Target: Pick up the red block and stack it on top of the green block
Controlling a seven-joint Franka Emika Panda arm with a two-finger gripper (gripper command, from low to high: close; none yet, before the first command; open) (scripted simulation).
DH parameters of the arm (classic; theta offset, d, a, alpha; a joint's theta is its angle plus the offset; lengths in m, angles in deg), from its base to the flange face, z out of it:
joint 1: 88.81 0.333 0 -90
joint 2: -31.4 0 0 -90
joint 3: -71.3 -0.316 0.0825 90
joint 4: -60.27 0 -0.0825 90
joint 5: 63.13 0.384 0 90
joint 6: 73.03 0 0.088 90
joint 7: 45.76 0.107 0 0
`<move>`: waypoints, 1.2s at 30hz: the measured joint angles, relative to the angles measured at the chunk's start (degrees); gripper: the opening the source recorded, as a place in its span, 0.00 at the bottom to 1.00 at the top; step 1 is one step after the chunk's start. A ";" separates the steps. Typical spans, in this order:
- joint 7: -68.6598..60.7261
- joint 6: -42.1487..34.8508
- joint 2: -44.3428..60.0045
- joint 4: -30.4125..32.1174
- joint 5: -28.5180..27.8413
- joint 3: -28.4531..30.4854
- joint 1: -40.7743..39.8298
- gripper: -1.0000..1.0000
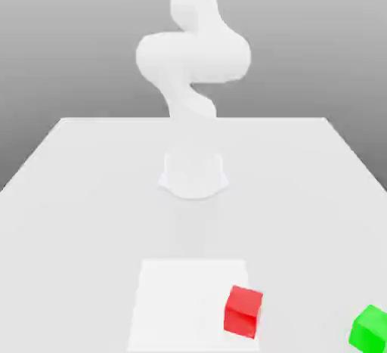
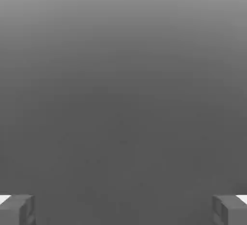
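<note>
Red block waiting, green block waiting, stack unbuilt

Red it is first, folks: the red block (image 1: 243, 312) sits at the edge of the pale square (image 1: 185, 302) on the table (image 1: 83, 268), turned a little askew. Out toward the exterior view's right, well apart from it, the green block (image 1: 369, 330) rests on the tabletop, partly cut off by the picture's edge, nothing on top of it that we can see.

Up to the arm (image 1: 193, 57), standing at the far side of the table, and over to the hand view: the gripper (image 2: 123, 212) has its two fingers spread wide, one at each side, and there is nothing between them. Empty-handed!

So the scoreboard, as I judge it: no pick made, no stack made, the whole job ahead. Left to play are the reach down to the red block, a square grip on those angled sides, the lift, the carry across to green, and a level set-down. The turn in both blocks looks like the tricky bit; a crooked grip or an off-centre landing could tip the stack.
</note>
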 joint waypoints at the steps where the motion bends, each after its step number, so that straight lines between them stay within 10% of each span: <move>1: -2.26 0.96 2.25 0.59 -0.29 0.47 0.95 0.50; 28: -57.04 28.73 58.52 11.67 3.14 1.46 10.73 0.50; 29: -57.23 30.08 60.13 11.43 3.35 1.25 10.57 0.00; 36: -57.21 30.10 60.30 11.41 3.30 1.17 10.49 0.00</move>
